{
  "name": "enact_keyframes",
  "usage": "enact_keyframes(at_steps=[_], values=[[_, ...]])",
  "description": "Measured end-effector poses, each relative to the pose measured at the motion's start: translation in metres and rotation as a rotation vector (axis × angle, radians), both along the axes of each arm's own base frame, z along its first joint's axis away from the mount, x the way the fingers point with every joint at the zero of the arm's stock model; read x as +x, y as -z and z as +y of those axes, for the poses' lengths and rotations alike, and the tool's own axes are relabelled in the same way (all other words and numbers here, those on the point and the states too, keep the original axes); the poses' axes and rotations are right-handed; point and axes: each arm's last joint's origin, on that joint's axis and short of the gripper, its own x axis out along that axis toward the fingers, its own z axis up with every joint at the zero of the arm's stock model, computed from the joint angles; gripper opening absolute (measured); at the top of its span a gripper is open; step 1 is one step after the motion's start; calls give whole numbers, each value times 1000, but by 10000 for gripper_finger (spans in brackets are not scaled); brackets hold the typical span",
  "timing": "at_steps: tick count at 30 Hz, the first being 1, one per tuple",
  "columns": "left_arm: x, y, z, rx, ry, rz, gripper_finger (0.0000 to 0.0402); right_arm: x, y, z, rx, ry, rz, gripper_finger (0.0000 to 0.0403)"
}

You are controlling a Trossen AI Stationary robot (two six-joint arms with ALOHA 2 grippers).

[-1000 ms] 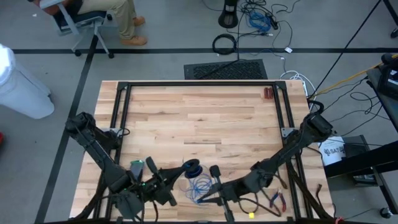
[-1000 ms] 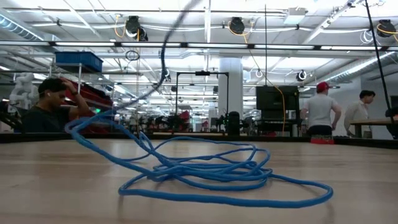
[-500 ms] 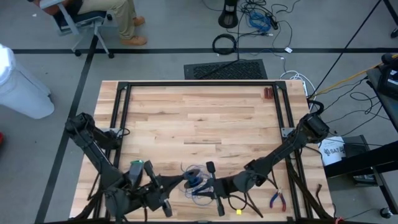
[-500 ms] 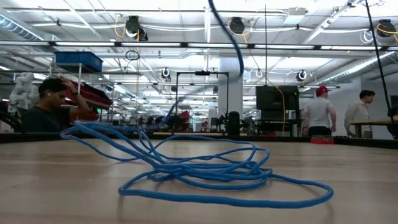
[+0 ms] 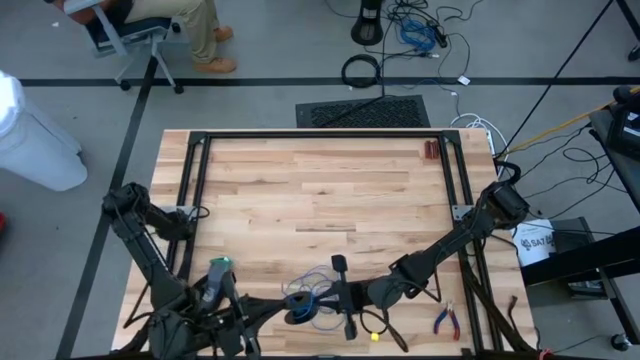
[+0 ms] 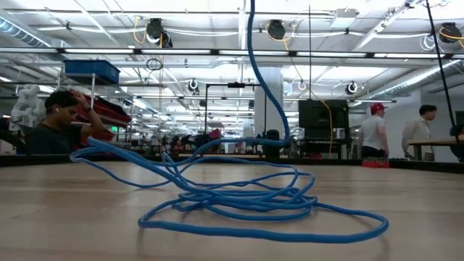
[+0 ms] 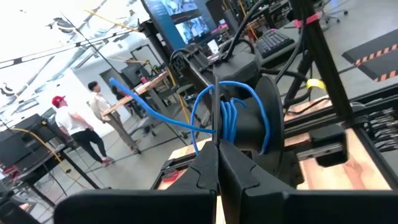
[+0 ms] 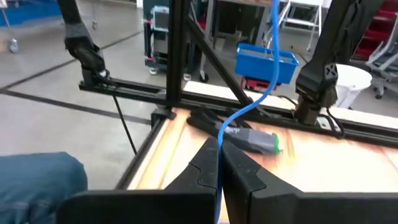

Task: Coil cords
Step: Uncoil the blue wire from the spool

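Only the right claw was closed on the thin blue flexible cord [image 5: 312, 297] at six o'clock: left gripper [image 7: 217, 144] held the black spool by its rim, right gripper [image 8: 217, 148] the strand. Winding needed steady tension to keep loops even.

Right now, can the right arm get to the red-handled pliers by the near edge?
Probably not yet: the right gripper is shut on the blue cord. The pliers lie open on the table, beside that arm.
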Motion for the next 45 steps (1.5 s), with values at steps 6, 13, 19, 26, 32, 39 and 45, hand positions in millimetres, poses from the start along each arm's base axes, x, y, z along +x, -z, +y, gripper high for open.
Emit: enact_keyframes(at_steps=[6,13,19,26,32,39,45], values=[[-10,-7,-1,-27,15,-13,2,-9,-6,-7,-23,61,74,0],[-29,-12,-8,-41,31,-14,2,-27,-21,-12,-39,99,132,0],[-40,-13,-12,-40,18,-6,2,-42,-26,-12,-55,133,189,0],[-48,-13,-15,-18,-21,12,2,-55,-33,-13,-54,152,213,0],[-50,-10,-13,35,-112,50,2,-67,-47,-8,-21,118,170,0],[-44,-2,-10,145,-150,100,2,-75,-70,8,10,53,-7,0],[-33,3,-2,194,-213,127,2,-82,-81,18,22,5,-109,0]])
